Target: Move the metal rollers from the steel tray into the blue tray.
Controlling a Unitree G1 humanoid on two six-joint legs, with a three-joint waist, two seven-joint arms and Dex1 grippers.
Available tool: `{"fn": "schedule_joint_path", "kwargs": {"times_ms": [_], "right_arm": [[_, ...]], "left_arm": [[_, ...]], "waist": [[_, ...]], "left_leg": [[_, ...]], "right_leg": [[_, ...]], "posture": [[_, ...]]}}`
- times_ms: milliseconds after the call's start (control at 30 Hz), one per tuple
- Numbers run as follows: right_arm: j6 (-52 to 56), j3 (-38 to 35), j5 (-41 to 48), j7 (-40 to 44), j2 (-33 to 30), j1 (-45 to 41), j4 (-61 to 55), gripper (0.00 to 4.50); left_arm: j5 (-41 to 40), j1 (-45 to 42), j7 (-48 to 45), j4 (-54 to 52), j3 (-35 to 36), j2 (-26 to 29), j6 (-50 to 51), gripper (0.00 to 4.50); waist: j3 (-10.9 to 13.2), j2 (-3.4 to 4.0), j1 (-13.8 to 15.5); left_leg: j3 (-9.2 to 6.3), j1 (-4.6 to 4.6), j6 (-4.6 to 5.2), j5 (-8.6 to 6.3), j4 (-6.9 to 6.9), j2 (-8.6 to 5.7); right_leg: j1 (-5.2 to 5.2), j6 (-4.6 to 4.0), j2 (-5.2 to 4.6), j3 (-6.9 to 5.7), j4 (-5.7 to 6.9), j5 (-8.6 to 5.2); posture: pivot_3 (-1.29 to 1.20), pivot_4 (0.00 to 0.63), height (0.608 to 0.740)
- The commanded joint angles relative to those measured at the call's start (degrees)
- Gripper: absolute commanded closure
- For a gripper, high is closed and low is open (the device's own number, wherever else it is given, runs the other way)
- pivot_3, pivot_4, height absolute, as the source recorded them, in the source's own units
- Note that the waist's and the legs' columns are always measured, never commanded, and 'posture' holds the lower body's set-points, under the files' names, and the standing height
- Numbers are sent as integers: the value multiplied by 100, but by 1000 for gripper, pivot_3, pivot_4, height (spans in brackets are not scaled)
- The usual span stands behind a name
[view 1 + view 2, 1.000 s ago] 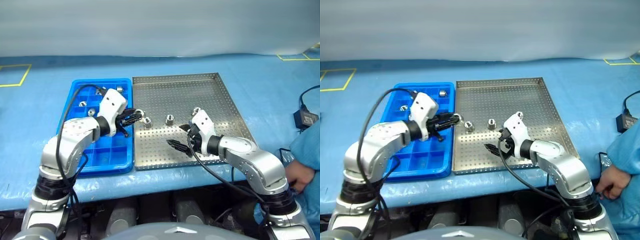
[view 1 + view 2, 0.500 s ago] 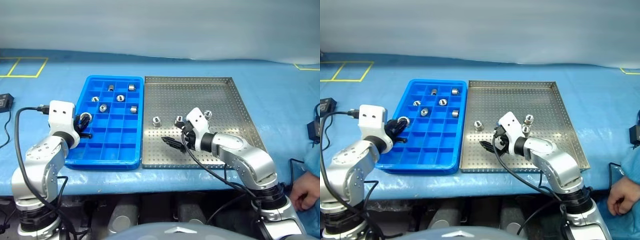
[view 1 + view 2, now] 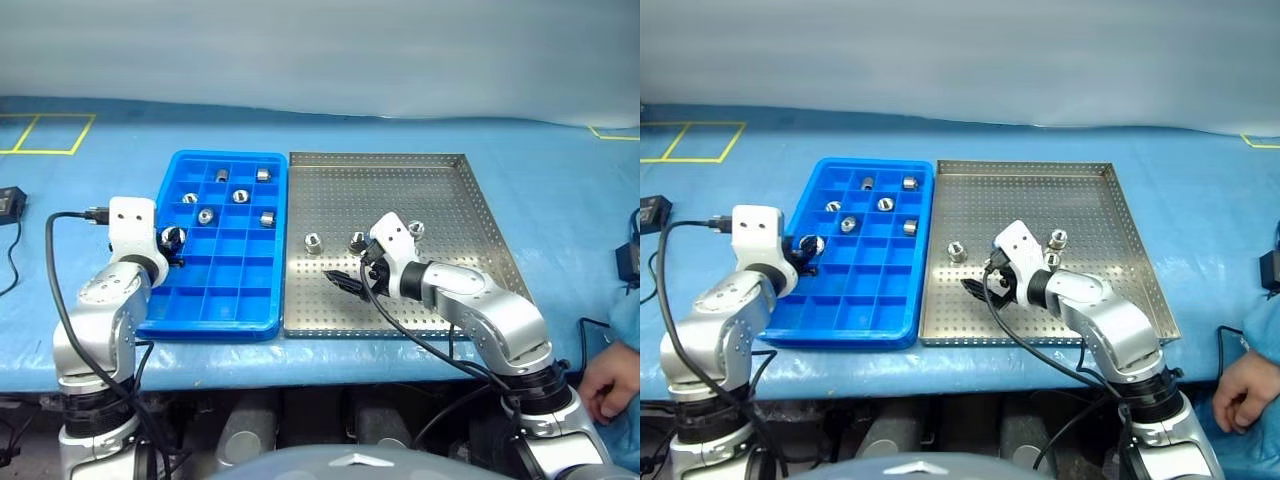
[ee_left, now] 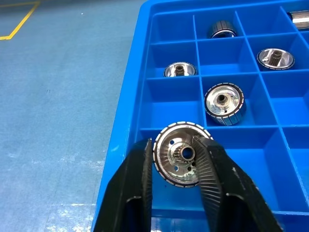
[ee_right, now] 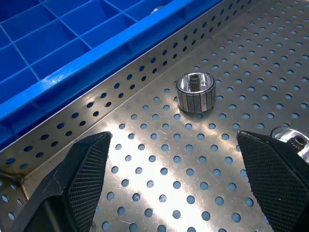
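1. L gripper (image 4: 174, 164) sits over the blue tray (image 3: 160, 318), at its left-edge column, fingers (image 4: 137, 188) either side of a roller (image 4: 181, 153). The roller's holed face points at the wrist cam. Can't tell if the fingers clamp it or just flank it.
2. Blue tray lies just left of the steel tray (image 3: 470, 240), long sides touching or nearly so.
3. Six more metal rollers in the blue tray's far compartments, one per cell, e.g. (image 3: 206, 215) and (image 3: 263, 175).
4. R gripper (image 5: 186, 181) is over the steel tray near its front-left part, fingers (image 5: 87, 166) spread wide apart, holding nothing.
5. Three rollers left on the steel tray: one (image 5: 194, 92) lies ahead of the R gripper, betw. its spread fingers, on its end and not touched; two more (image 3: 357, 240), (image 3: 415, 229) close by the R wrist.
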Motion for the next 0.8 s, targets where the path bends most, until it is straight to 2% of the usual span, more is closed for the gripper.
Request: {"fn": "schedule_joint_path", "kwargs": {"times_ms": [33,200,333,500,633,767,800], "right_arm": [[-24,-13,1,-20,10,-37,-232,95],[-19,-31,-10,-51,-51,20,-334,95],[22,3,-183,-183,-196,44,-508,95],[63,-150,-210,-380,-190,250,-864,95],[52,-215,-229,-560,-118,505,-1035,95],[65,-213,-284,-722,-48,700,-1122,95],[80,-240,-278,-757,-25,744,-1164,95]], "left_arm": [[-118,-182,-24,-156,23,-218,-510,2062],[-735,-367,-660,-399,-218,-479,-952,2062],[-1092,-755,-1858,-292,-1432,101,-913,2062],[-620,-1537,-2445,805,-2628,756,-971,2062],[-712,-2053,-2878,1726,-2835,614,-1243,2062],[-362,-2427,-3063,2644,-3158,581,-1592,2062],[-323,-2497,-3090,2812,-3180,542,-1654,1878]], "waist": [[0,0,5],[0,-1,0],[1,-1,-4],[1,0,-114],[1,0,-239],[2,-1,-341],[2,-1,-369]], "left_leg": [[0,0,0,0,1,0],[0,-5,0,0,2,-1],[0,-8,1,0,3,-3],[4,-7,3,-1,4,-2],[7,-8,5,-1,1,0],[8,-12,8,-3,2,-2],[8,-12,8,-3,2,-1]], "right_leg": [[0,0,-1,0,0,0],[-2,-1,-3,-1,-2,1],[-3,-4,-3,-2,-2,0],[-5,-3,2,1,-3,-1],[-8,-2,7,2,-3,-2],[-10,3,5,4,-5,0],[-11,5,6,5,-5,1]], "posture": [[71,150,740],[58,150,740],[25,150,740],[-39,150,740],[-87,150,740],[-122,150,740],[-133,150,740]]}}
